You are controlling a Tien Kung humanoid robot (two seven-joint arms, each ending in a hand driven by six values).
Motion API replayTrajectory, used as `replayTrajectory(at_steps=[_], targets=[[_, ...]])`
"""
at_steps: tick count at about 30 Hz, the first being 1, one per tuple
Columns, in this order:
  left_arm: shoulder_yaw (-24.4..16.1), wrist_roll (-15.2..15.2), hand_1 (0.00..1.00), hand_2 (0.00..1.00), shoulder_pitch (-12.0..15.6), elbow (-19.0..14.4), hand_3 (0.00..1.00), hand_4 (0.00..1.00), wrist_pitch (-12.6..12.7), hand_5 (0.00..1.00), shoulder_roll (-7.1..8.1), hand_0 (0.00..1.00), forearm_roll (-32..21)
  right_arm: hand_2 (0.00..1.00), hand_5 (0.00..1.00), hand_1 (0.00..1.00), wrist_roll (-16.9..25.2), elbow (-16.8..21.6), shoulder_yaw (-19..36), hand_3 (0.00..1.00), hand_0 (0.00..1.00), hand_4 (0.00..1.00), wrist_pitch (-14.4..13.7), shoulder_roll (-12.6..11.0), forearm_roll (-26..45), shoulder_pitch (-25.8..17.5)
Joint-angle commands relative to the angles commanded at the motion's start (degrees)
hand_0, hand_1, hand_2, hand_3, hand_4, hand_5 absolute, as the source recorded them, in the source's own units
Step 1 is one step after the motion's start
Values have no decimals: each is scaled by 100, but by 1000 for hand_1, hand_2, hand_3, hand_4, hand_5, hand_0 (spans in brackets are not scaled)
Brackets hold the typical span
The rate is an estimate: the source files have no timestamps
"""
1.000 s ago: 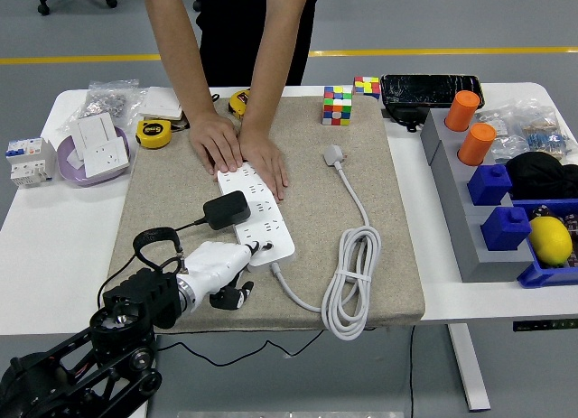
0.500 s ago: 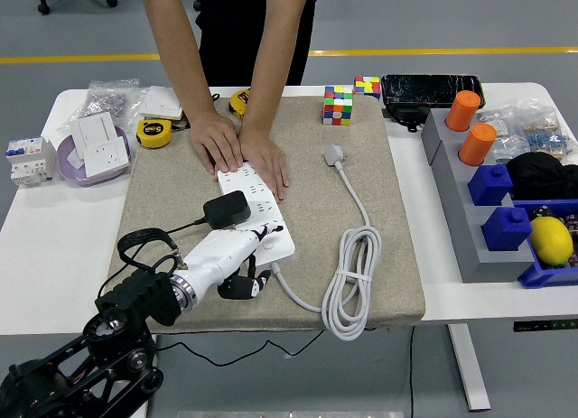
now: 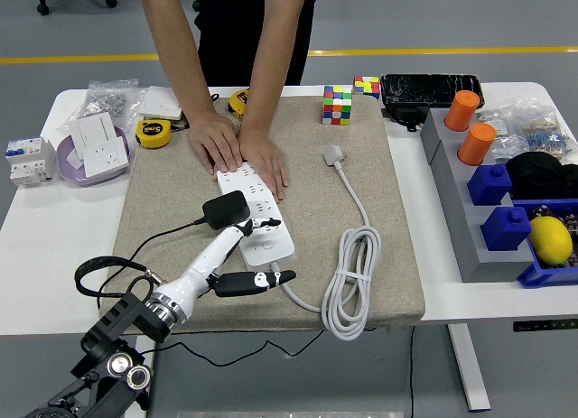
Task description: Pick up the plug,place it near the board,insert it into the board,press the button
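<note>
Your left hand (image 3: 246, 255) is spread wide, holding nothing, fingers over the board's (image 3: 257, 210) near end. The plug (image 3: 226, 209) sits in the board at 11 o'clock from your hand. The board runs 11-to-5; a person's hands (image 3: 239, 147) pin its far end.

Robot hand (image 3: 237, 255): smooth white plastic shell with black fingertips. Under its fingers, glossy white plastic board (image 3: 257, 210) carrying a matt black plug (image 3: 225, 209). Beneath both, rough beige cloth mat (image 3: 352, 138) on a smooth white tabletop (image 3: 54, 237).
</note>
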Motion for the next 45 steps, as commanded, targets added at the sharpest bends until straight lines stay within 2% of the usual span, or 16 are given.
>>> replayTrajectory(at_steps=[1,2,6,7,10,12,13,16,19,20,24,26,34,41,45], targets=[[-15,-27,998,986,43,-7,985,980,28,498,-1,998,-223,717,669,724,-3,0,4,706,870,998,2,-1,-10,1],[-62,-75,971,921,111,-31,964,988,78,528,-2,918,-447,716,669,724,-10,0,19,706,870,998,4,-6,-35,0],[-193,-144,971,921,206,-139,964,988,199,528,24,918,-1331,716,669,724,-29,0,70,706,870,998,12,-28,-113,-21],[-214,-143,668,666,207,-178,918,965,212,504,38,616,-1337,716,669,724,-32,0,79,705,870,998,12,-36,-127,-24],[-282,15,668,666,178,-293,918,965,107,504,72,616,-719,716,669,724,-26,0,51,705,870,998,14,-42,-119,-27],[-318,205,668,666,137,-375,918,965,-85,504,95,616,-254,716,669,724,-27,0,37,705,870,998,16,-36,-119,-25],[-333,339,124,236,107,-431,687,777,-218,327,110,291,-30,717,669,724,-23,0,20,705,869,998,16,-32,-106,-25],[-325,605,124,236,65,-494,687,777,-495,327,123,291,678,717,669,724,-21,0,1,705,869,998,16,-26,-98,-27],[-257,732,124,236,40,-486,687,777,-641,327,139,291,1410,717,669,724,-23,0,9,705,869,998,18,-33,-110,-28],[-238,758,23,137,32,-490,672,585,-675,2,147,224,1634,716,669,724,-23,0,11,704,869,998,17,-38,-111,-28],[-181,900,23,137,-33,-513,672,585,-903,2,196,224,2154,716,669,724,-21,0,27,704,869,998,18,-53,-116,-11],[-145,946,9,133,-85,-495,691,611,-964,2,214,208,2288,716,669,724,-12,0,23,704,869,998,13,-53,-90,-13],[29,1096,8,134,-215,-446,710,618,-1115,2,272,208,2653,717,669,724,-18,0,79,704,869,998,20,-24,-113,-40],[176,1068,7,135,-347,-352,739,619,-1050,2,251,207,2765,717,669,724,-6,0,47,703,869,998,15,-18,-67,-22],[161,1042,7,135,-406,-533,752,620,-1004,2,234,207,2707,715,669,724,-14,0,71,704,868,998,14,-28,-87,-16]])
